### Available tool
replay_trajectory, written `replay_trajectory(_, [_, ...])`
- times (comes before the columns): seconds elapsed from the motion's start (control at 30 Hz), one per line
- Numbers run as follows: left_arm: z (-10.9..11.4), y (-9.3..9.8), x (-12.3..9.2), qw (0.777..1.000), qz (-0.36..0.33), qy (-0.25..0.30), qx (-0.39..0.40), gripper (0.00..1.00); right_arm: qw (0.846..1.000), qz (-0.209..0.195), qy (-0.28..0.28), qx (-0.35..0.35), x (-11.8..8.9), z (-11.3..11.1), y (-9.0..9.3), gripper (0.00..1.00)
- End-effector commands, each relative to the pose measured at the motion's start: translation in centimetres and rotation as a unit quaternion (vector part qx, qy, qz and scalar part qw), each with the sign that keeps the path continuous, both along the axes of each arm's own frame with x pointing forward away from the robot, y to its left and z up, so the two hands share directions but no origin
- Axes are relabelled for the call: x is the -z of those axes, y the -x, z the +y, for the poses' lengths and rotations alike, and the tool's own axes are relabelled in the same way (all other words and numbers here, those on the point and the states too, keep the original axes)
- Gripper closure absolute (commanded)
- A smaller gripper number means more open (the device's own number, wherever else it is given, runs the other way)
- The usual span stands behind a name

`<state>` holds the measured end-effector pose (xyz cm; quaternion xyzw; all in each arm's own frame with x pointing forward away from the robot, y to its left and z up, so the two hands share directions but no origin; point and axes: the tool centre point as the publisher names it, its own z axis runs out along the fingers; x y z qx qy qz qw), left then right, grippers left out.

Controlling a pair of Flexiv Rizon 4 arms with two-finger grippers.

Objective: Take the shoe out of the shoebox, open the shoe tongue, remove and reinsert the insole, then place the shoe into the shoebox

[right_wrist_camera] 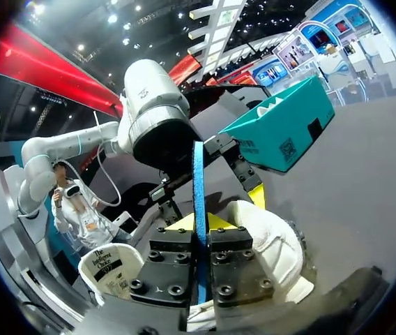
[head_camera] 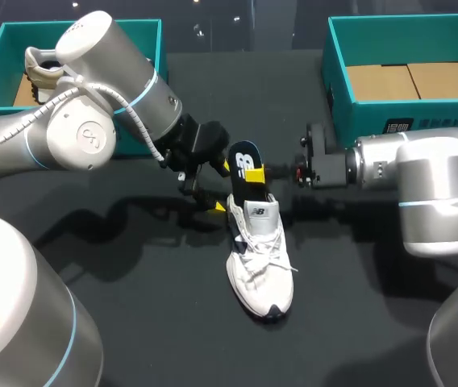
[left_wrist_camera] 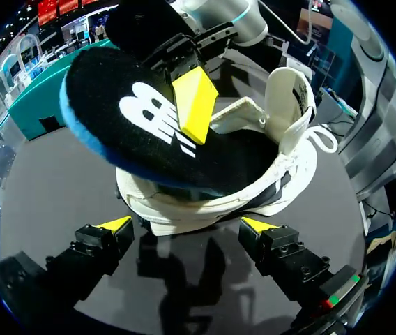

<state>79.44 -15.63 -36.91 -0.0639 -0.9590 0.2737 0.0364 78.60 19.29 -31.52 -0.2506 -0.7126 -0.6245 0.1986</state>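
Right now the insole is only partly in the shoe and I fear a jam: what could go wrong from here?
The right gripper pinches the insole by its thin edge; pushed down, the insole may buckle or slip free. The left gripper is open by the heel and does not grip the shoe, so the shoe may slide on the table.

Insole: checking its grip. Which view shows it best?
Left wrist view: the insole shows its black top face, pinched by the right end effector. Head view shows a small part; right wrist view, only its blue edge.
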Motion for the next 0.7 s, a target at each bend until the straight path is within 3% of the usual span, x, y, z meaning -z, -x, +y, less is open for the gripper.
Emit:
replay_trajectory(0.03, [-0.1,0.0,0.1,1.0,0.0,-0.001,0.0,0.0,0.999,0.015,0.027,0.012,0.3,-0.5,1.6,1.0])
replay_trajectory(0.37, [-0.1,0.0,0.1,1.0,0.0,-0.001,0.0,0.0,0.997,0.044,0.06,0.018,1.4,-0.7,3.4,1.0])
replay_trajectory(0.43, [-0.1,0.0,0.1,1.0,0.0,-0.001,0.0,0.0,0.997,0.036,0.06,0.016,0.9,-0.5,3.3,0.75])
replay_trajectory(0.47, [-0.1,0.0,0.1,1.0,0.0,-0.001,0.0,0.0,0.998,0.031,0.059,0.015,0.7,-0.4,3.1,0.71])
replay_trajectory(0.53, [-0.1,0.0,0.1,1.0,0.0,-0.001,0.0,0.0,0.998,0.022,0.058,0.013,0.2,-0.3,2.8,0.67])
replay_trajectory(0.7, [-0.1,0.0,0.1,1.0,0.0,-0.001,0.0,0.0,0.998,0.01,0.06,0.005,-0.6,0.0,1.6,0.73])
